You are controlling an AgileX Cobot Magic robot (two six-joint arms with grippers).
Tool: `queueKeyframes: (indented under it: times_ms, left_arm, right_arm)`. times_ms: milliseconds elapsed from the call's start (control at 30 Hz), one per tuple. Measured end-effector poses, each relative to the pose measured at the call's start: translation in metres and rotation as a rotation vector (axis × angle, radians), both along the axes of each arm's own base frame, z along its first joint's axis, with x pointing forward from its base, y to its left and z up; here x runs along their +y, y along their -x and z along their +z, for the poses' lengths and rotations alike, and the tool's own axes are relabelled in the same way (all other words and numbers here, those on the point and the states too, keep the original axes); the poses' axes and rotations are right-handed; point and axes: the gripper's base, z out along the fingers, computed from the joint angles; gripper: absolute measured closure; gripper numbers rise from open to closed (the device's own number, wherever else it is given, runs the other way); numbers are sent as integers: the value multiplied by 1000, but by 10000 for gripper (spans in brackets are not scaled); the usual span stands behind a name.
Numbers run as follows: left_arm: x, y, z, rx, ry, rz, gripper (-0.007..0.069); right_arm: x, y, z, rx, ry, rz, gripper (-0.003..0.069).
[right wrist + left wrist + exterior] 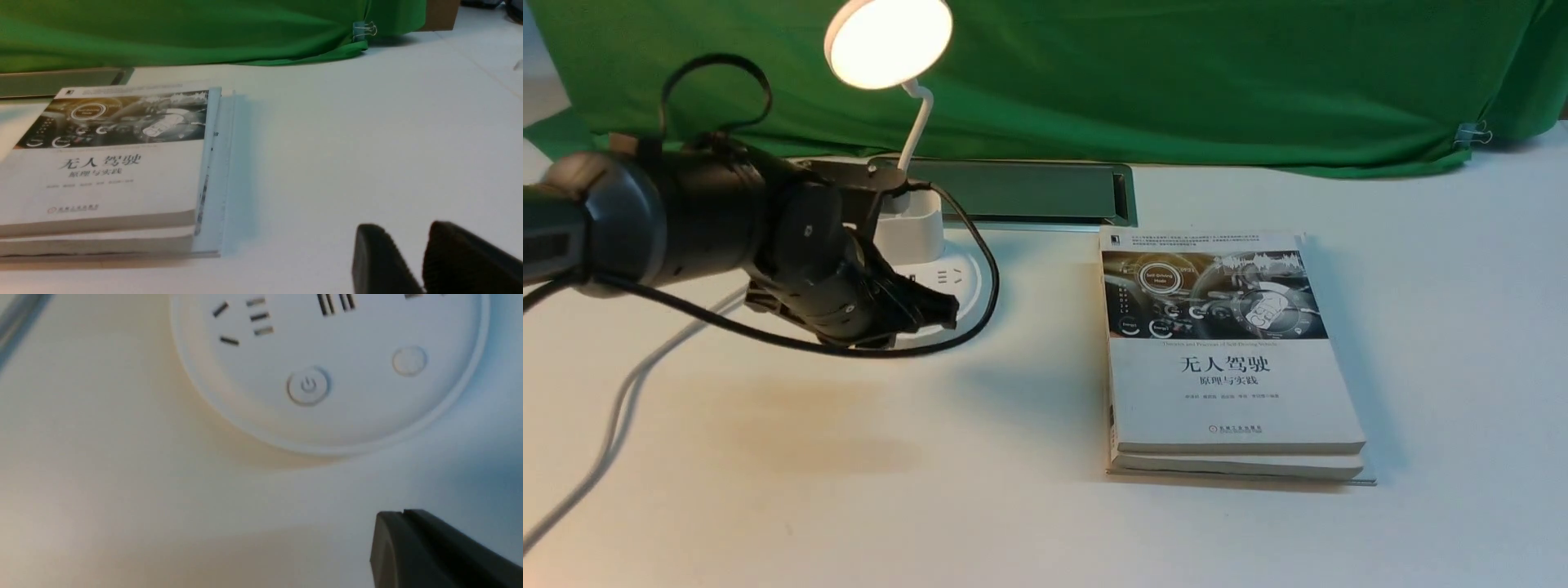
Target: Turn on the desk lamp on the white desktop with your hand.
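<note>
- Since the desk lamp (888, 42) is glowing, I'd guess the press worked and backing off is next.
- Its round base (968, 282) sits by the worktop's (1029, 523) far edge, left of centre, partly behind the left gripper (402, 514), pinched narrow.
- Right gripper's (406, 224) well apart, fingers slightly spread; left's clearly nearer.
</note>
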Motion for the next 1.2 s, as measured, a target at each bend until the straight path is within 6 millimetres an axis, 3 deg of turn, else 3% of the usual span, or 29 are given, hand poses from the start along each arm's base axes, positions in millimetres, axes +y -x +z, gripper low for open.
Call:
queueKeyframes:
  times_ms: [33, 133, 233, 433, 500, 567, 700, 800, 1067, 1200]
  left_arm:
    - [0, 1, -1, 2, -3, -5, 603]
    - [2, 29, 8, 54, 83, -33, 603]
    - [6, 59, 31, -20, 193, -78, 603]
    - [33, 125, 98, -485, 347, -139, 603]
    - [42, 138, 106, -595, 335, -141, 603]
    - [59, 164, 112, -753, 315, -120, 603]
    - [79, 194, 104, -893, 291, -74, 603]
    - [86, 211, 80, -881, 278, -74, 603]
    - [92, 224, 24, -749, 209, -88, 603]
    - [93, 227, 15, -725, 199, -98, 603]
  right_arm:
    - [0, 0, 0, 0, 0, 0, 419]
    - [0, 0, 0, 0, 0, 0, 419]
    - [0, 0, 0, 0, 0, 0, 419]
    - [0, 0, 0, 0, 0, 0, 419]
    - [0, 0, 0, 0, 0, 0, 419]
    - [0, 0, 0, 1, 0, 0, 419]
    - [0, 0, 0, 1, 0, 0, 419]
    - [0, 0, 0, 2, 0, 0, 419]
    - [0, 0, 0, 1, 0, 0, 419]
    - [0, 0, 0, 1, 0, 0, 419]
